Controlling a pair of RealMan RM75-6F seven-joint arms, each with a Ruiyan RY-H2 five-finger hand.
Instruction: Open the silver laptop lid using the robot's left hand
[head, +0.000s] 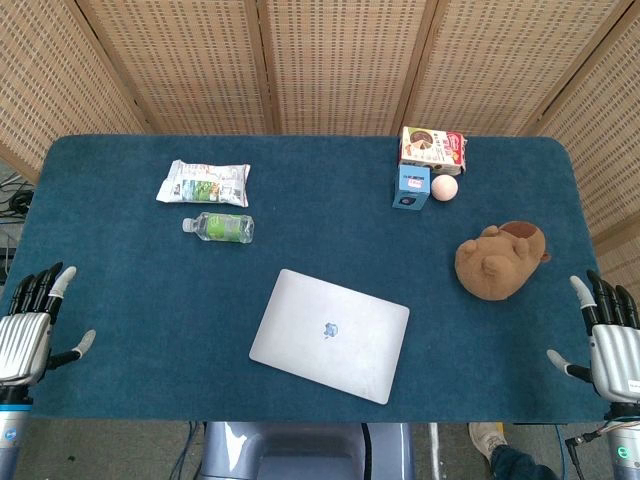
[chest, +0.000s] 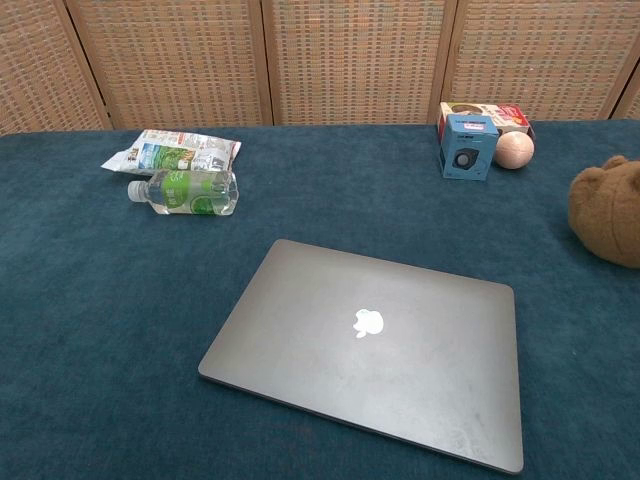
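Bench scene at the outset of the lid-opening task. The silver laptop (head: 330, 335) lies closed and flat on the blue-covered bench (head: 130, 300), near the front edge and roughly midway between the two arms, logo side up. Its long axis runs left to right, turned slightly so that the left end sits a little farther back than the right. The left hand (head: 30, 325) hovers at the front left corner of the bench, fingers spread and holding nothing; the laptop lies to its right, well apart from it. The right hand (head: 608, 340) hovers likewise at the front right corner, fingers apart and empty, about as far from the laptop as the left. Which long edge carries the hinge cannot be told from either view; the left hand will need to travel inward to reach the free edge. Not involved: a water bottle (head: 219, 227) and snack packet (head: 204, 183) at rear left; a blue box (head: 411, 187), pink ball (head: 444, 187) and plush toy (head: 500, 260) at right.
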